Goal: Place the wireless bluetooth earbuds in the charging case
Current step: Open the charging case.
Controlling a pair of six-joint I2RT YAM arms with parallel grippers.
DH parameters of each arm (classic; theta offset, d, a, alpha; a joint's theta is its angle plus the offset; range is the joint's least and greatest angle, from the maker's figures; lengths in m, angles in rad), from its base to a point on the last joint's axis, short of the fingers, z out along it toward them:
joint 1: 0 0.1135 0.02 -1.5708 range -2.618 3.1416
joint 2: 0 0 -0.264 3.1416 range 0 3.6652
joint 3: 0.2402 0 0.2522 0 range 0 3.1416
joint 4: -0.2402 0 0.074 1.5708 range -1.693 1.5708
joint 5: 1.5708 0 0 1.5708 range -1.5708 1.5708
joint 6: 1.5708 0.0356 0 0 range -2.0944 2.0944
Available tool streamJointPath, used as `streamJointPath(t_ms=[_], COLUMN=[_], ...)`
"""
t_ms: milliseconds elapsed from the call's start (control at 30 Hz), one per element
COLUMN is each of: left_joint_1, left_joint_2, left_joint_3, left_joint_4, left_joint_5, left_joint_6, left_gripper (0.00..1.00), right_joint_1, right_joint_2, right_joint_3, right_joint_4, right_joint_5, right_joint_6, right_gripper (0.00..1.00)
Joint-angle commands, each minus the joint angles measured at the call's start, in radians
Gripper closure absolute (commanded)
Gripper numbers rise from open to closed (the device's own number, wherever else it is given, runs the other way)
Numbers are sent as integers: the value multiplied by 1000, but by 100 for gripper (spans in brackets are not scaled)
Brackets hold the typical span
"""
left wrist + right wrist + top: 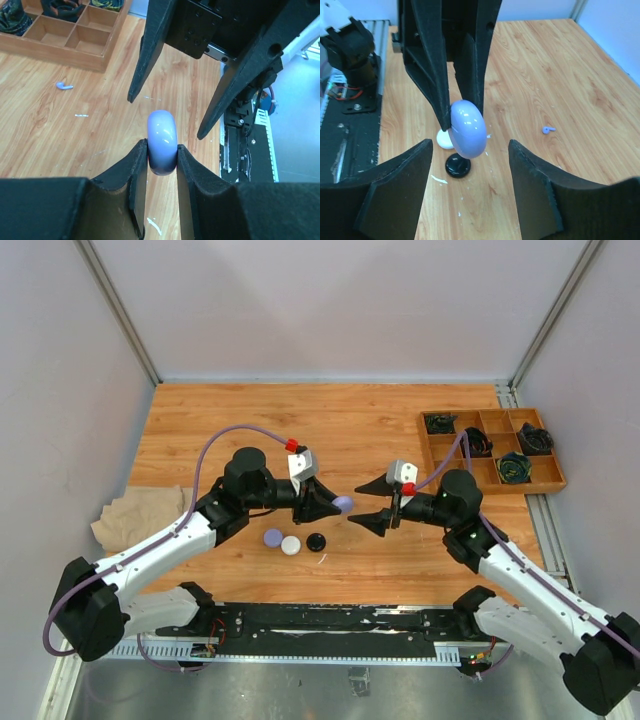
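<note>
At the far left a crumpled beige cloth (125, 515) lies at the edge of the wooden table (200, 430). The left arm reaches from there toward the middle. The left fingers (139, 165) are closed on a lavender case (162, 140), a smooth round piece. They pinch it by its two flat sides, so it stands on edge above the table and most of it sticks out past the tips.

Under the left arm, on the table, three small round pucks lie in a short row: a lavender puck (273, 537), then a white puck (291, 545) touching it, then a black puck (316, 541) just beside.

The right fingers (372, 523) point at the held case from the other side. They are spread wide and hold nothing. The case is in front of their gap, and they do not touch it.

Two lavender earbuds lie on the bare table, well apart from both pairs of fingers, one of them near the corner of the wooden tray (545, 485). This tray sits at the right edge of the table, and dark coiled cables (514, 468) lie in several of its compartments.
</note>
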Motion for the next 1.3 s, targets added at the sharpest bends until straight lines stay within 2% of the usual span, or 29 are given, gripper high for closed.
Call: streamJointPath(t_ms=[0,233,1267], left_joint_1=[-5,-5,-5], left_joint_2=[-19,-21,-5], left_joint_3=[30,41,52], left_joint_4=[21,30,50], left_joint_5=[58,68,142], left_joint_6=[75,97,88], left_gripper=[95,96,96], right_joint_1=[-29,-43,-63], right_joint_2=[17,65,178], right_joint_3=[-9,-18,-28], right_joint_4=[118,169,328], right_joint_5=[-141,-203,-309], right_joint_6=[90,121,213], right_gripper=[39,50,71])
